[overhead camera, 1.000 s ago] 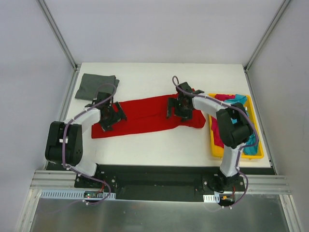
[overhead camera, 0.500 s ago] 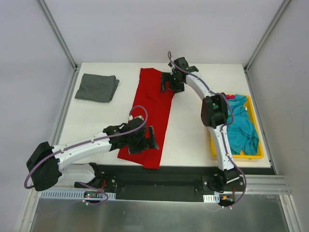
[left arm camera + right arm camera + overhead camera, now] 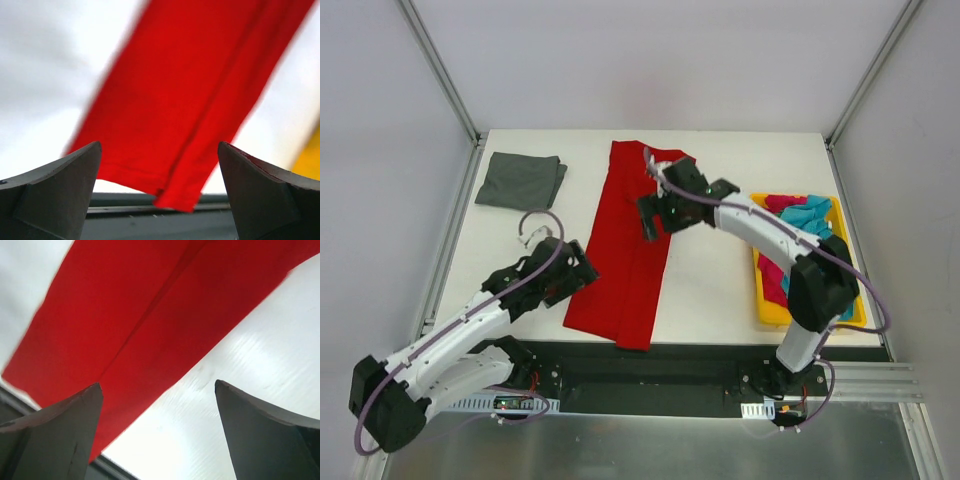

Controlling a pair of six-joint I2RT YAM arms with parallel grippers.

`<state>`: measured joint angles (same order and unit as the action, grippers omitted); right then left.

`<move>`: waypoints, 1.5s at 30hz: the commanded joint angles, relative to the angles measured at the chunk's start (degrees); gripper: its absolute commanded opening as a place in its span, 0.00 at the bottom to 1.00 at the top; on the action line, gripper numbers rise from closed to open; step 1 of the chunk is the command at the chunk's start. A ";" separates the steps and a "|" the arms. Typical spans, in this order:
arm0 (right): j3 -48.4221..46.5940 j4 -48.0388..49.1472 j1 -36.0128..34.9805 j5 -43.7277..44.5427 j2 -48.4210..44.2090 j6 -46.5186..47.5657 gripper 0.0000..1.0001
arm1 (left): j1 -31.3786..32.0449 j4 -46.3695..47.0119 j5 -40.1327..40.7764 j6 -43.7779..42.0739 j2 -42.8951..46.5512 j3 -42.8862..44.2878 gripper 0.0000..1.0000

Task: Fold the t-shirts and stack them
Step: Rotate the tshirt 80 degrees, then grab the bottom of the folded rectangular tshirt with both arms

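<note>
White table [image 3: 720, 290], grey walls, aluminium frame posts at the corners.

Step in hand, as I judge it: folding the red t-shirt [image 3: 635, 240]. It lies flat in a long strip, doubled lengthwise, running from the far edge to the near edge at mid-table. A seam or fold line shows down its length in both wrist views.

My left gripper [image 3: 582, 272] sits at the strip's left edge, jaws spread, holding nothing. My right gripper [image 3: 655, 212] hovers over the far half, jaws also spread and empty.

Next move, probably: grasp one end of the strip and bring it over the other. It needs both layers pinched together.

Dark grey t-shirt [image 3: 522, 180] lies folded at far left, likely the stack's base.

Yellow tray [image 3: 767, 312], at right, holds a turquoise t-shirt [image 3: 810, 215] and a pinkish-red t-shirt [image 3: 772, 275], both crumpled.
</note>
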<state>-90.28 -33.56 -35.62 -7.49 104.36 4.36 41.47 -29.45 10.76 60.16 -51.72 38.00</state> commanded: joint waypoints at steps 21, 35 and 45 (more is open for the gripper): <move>32.80 14.85 -41.20 6.69 -12.78 14.62 0.81 | -13.08 -2.55 -9.36 0.13 1.54 -16.47 0.67; 32.10 13.17 -41.46 15.74 -5.48 13.75 0.56 | -13.00 1.15 -11.82 -0.66 -3.56 -16.90 0.32; 32.80 12.56 -42.69 12.68 -9.25 10.58 0.21 | -13.08 0.19 -13.40 1.01 2.41 -18.48 0.00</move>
<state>-57.21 -19.29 -78.11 5.78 97.86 16.36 28.77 -26.13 -2.26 59.86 -52.58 21.61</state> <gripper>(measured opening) 0.240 0.019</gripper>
